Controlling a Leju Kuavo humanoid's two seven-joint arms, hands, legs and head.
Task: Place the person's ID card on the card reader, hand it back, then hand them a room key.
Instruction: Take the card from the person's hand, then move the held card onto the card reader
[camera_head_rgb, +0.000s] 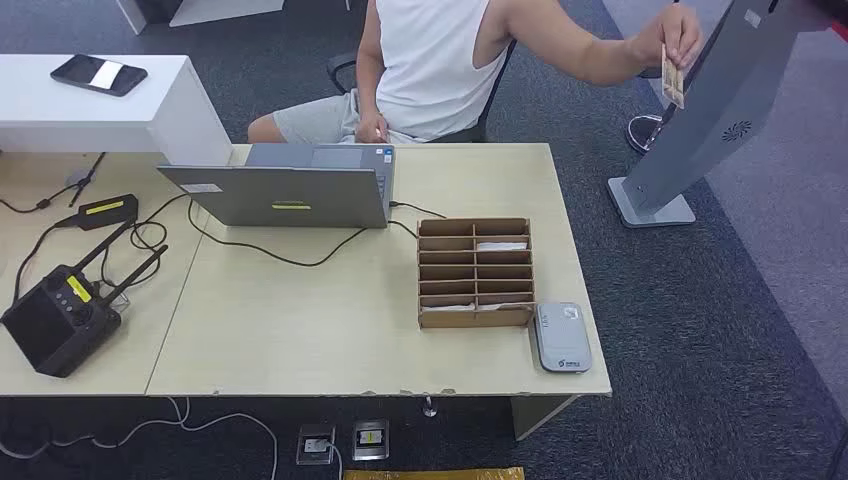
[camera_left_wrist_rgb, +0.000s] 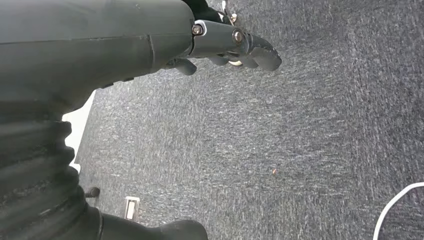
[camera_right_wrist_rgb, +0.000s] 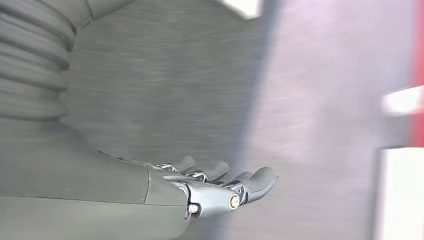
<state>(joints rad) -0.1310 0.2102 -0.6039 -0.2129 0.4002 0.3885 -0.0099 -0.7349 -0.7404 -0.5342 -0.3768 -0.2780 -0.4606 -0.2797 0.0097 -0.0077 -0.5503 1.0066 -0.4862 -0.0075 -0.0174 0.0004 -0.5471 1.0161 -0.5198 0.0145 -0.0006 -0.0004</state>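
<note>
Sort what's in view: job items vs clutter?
Job:
- card, held up in the person's hand
- card reader at the desk corner
- cardboard organiser, cards in some slots
- left hand, right hand, both empty

Lying about:
- laptop
- controller
- phone
- cables

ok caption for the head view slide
Seated person holds up an ID card beyond the desk's card reader.

Even bright light; right wrist view motion-blurred.
</note>
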